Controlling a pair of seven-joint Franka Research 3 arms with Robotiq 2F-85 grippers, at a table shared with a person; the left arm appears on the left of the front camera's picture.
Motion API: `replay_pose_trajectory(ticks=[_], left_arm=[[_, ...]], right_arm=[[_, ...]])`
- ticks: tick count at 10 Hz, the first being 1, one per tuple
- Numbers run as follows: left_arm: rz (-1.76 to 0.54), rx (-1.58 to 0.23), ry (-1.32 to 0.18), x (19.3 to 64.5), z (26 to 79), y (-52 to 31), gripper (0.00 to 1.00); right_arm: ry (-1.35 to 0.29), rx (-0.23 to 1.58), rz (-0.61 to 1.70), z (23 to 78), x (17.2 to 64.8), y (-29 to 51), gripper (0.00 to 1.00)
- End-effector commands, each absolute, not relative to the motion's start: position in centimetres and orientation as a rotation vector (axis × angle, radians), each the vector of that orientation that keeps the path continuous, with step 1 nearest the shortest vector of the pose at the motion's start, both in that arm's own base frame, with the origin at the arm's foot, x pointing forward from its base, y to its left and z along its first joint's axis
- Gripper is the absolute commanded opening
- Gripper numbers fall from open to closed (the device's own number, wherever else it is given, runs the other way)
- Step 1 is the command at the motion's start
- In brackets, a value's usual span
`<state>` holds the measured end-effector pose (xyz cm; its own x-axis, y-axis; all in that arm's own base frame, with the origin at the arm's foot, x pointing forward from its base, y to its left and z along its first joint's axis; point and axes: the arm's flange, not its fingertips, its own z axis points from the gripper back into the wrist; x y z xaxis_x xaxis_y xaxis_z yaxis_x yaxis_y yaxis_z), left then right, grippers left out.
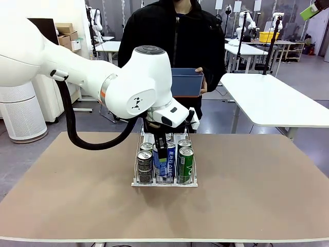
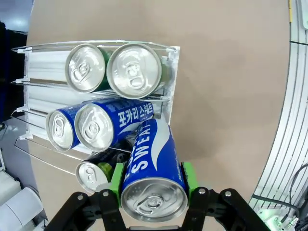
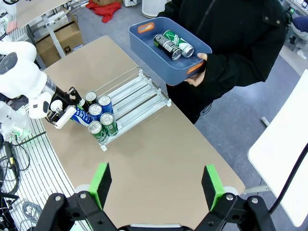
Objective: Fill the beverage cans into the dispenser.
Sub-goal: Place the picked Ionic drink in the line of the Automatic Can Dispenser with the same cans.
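Left claw [image 2: 153, 179] is clamped on a tilted blue-and-white can [image 2: 149, 154], long axis slanting down toward the dispenser [image 2: 41, 60], just beside the middle lane's two blue cans [image 2: 96, 126]. Right claw [image 3: 154, 185] is spread apart, well away.

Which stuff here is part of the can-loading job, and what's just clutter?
Job:
- held can in the left gripper
- dispenser
- racked cans
- bin the person holds
- bin cans

Clutter:
- cardboard box
- red cloth
- side table
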<state>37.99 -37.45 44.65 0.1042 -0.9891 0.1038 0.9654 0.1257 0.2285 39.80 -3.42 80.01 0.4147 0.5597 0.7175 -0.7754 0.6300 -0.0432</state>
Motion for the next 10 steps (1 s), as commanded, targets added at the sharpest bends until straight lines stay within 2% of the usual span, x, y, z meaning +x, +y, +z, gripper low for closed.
replay_pose_trajectory(ticks=[1, 10], left_arm=[[-1.411, 0.170, -0.347, 39.7, 44.5, -37.7, 0.58], [-1.464, 0.034, -0.320, 41.4, 41.4, -39.3, 0.58]], right_arm=[[-0.764, 0.316, 0.858, 80.0, 39.7, -3.4, 1.00], [-0.764, 0.316, 0.858, 80.0, 39.7, -3.4, 1.00]])
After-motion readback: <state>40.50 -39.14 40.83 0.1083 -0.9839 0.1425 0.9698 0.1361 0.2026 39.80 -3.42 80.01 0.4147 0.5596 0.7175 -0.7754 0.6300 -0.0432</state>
